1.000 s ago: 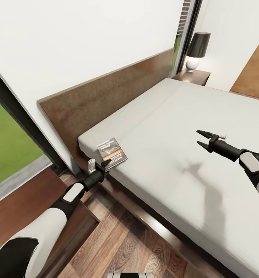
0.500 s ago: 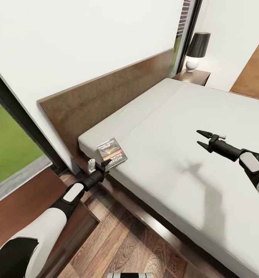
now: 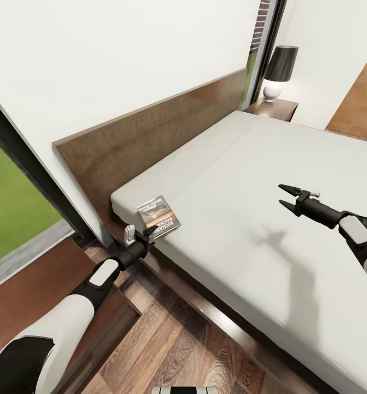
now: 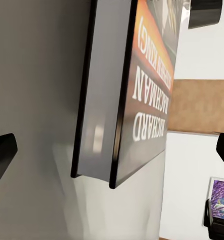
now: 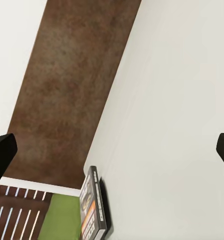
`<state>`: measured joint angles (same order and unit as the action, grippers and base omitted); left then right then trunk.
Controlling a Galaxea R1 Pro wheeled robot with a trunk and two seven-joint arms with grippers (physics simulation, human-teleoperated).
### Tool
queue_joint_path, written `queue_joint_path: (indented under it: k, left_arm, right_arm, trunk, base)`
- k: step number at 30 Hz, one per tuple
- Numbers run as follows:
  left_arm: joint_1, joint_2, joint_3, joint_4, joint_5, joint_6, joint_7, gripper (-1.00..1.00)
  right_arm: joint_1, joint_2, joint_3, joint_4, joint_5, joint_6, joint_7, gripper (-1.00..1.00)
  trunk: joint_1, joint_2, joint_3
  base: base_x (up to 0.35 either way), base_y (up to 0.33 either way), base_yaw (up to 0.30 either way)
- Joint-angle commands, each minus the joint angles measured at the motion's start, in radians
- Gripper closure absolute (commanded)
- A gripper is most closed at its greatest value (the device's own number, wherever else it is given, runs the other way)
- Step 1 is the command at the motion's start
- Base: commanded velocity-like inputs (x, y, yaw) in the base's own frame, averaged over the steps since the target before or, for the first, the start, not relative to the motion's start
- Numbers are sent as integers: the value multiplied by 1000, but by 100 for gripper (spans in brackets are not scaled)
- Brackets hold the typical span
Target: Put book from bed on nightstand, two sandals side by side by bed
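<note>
At the near corner of the bed (image 3: 271, 180), close to the headboard (image 3: 145, 139), lies one book (image 3: 159, 215), flat on the off-white mattress with its lower corner reaching the mattress edge. It is the only loose thing on the bed; the rest of the mattress is bare. The cover carries an orange band and white lettering (the left wrist view reads "RICHARD BACHMAN").

Two arms show in the head view. The left gripper (image 3: 147, 233) sits right at the book's lower corner, just over the bed's side rail; in the left wrist view its two dark fingertips (image 4: 2, 154) stand wide apart on either side of the book's spine and pages (image 4: 102, 95) — spread, not closed on it. The right gripper (image 3: 286, 197) hovers over the middle of the mattress, well apart from the book, its two pointed fingers parted; its shadow falls on the sheet below.

One nightstand (image 3: 275, 109) stands at the far side of the bed, bearing one lamp (image 3: 277, 71) with a black shade and white base. Another dark wooden surface (image 3: 27, 298) lies under the left arm, beside the near bed corner — whether it is a second nightstand I cannot tell. A strip of wood-plank floor (image 3: 178, 339) runs open along the bed's near side. A black-framed window (image 3: 13, 202) showing grass meets the headboard wall at the left.
</note>
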<state>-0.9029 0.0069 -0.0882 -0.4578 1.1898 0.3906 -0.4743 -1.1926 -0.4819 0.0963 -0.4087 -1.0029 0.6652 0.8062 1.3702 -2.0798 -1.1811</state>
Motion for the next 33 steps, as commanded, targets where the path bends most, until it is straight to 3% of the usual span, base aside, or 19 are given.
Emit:
queue_joint_path:
  k: [1,5,6,33]
  left_arm:
    - [-1,1,-4,0,8,4,-1,-100]
    - [-1,1,-4,-2,8,4,-1,-100]
    - [-1,1,-4,-3,8,4,-1,100]
    - [-1,2,-4,-7,9,5,-4,100]
  right_arm:
    - [-1,-1,6,1,-9,4,1,-100]
    - [-1,-1,6,1,-9,4,1,-100]
    - [-1,-1,6,1,-9,4,1,-100]
    - [-1,0,7,1,-9,4,1,-100]
  trunk:
    - [0,0,-1]
    - [0,0,-1]
    - [0,0,-1]
    - [0,0,-1]
  base:
    - [0,0,0]
    - [0,0,0]
    - [0,0,0]
    - [0,0,0]
